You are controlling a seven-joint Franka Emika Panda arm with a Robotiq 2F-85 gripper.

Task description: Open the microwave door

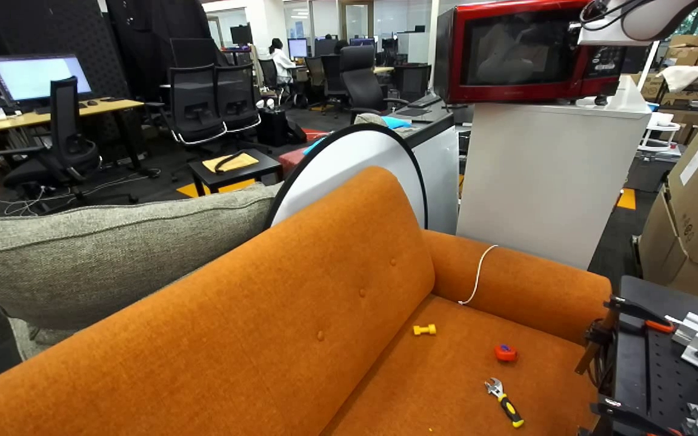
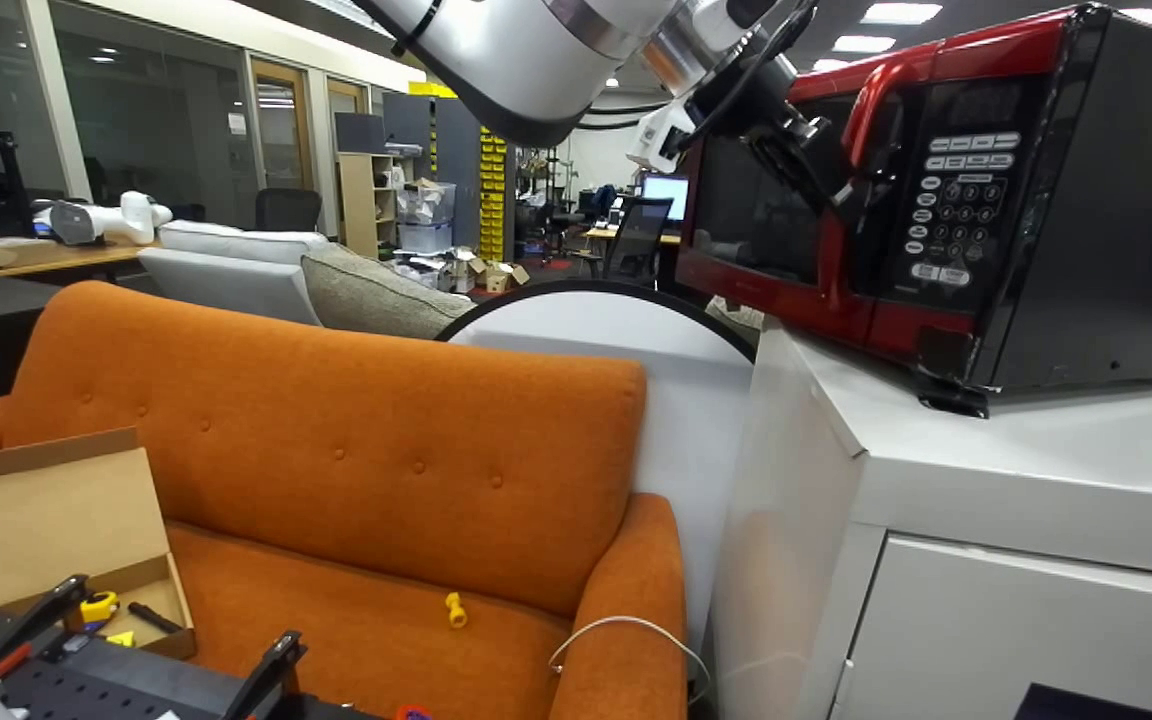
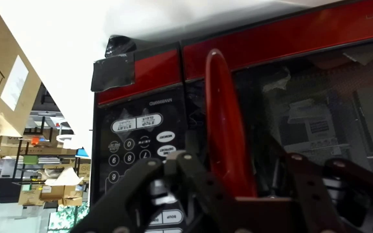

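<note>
The red microwave [image 1: 455, 79] sits on top of a white cabinet [image 2: 996, 450]. Its door [image 2: 756, 285], a red frame around a dark window [image 1: 515, 48], lies flush beside the keypad panel, shut. A red vertical bar handle [image 3: 222, 119] stands out from the door's edge by the keypad; it also shows in an exterior view [image 2: 833, 270]. My dark gripper [image 3: 230, 140] is at the handle, with one finger on the keypad side and one on the window side. Gaps show between the fingers and the handle. In an exterior view my gripper [image 2: 841, 190] partly covers the handle's middle.
An orange sofa [image 2: 366, 400] stands below, beside the cabinet. A white round panel [image 1: 355, 157] leans behind it. A black cart [image 1: 658, 369] with clamps is near the sofa arm. Cardboard boxes [image 1: 697, 194] are stacked past the cabinet. The arm [image 2: 526, 60] reaches over the sofa.
</note>
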